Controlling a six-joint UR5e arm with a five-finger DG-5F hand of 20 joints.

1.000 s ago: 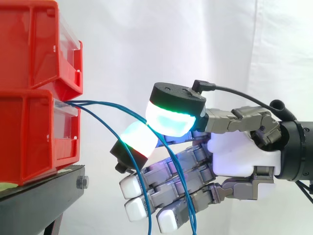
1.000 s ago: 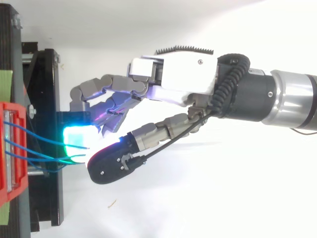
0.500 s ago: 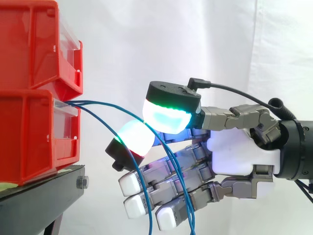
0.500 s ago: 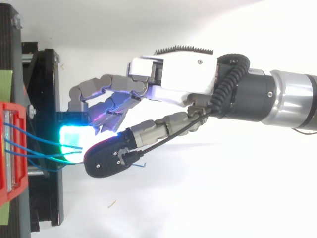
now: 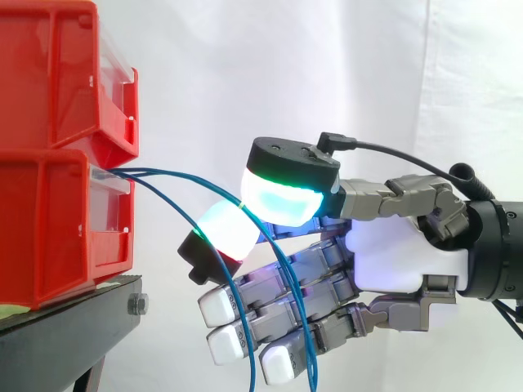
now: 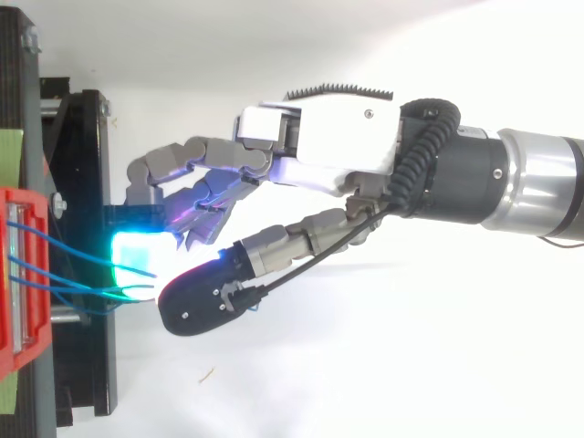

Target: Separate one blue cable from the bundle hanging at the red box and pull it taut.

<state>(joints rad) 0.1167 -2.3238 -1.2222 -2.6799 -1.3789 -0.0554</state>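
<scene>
Several thin blue cables [image 5: 135,173] come out of the lower red box [image 5: 57,229] and arch down to the right. The hand [image 5: 400,261] reaches in from the right at their height. Its thumb pad [image 5: 282,200] and one finger pad [image 5: 229,233], both glowing cyan, meet around the upper blue cable, which runs between them and hangs down past the other fingers [image 5: 225,309]. A second cable drops in front of those straighter fingers. In the top view the hand [image 6: 328,146] pinches just right of the box [image 6: 23,274], and the cables [image 6: 64,285] end under the pads.
A second red box [image 5: 65,73] is stacked on the lower one. Both sit on a black stand [image 5: 73,327], whose edge lies just left of the fingertips. A white curtain hangs behind.
The thumb and the pinching finger shifted slightly left toward the boxes half a second ago, then back to the right. The hanging cable ends swung a little leftward.
</scene>
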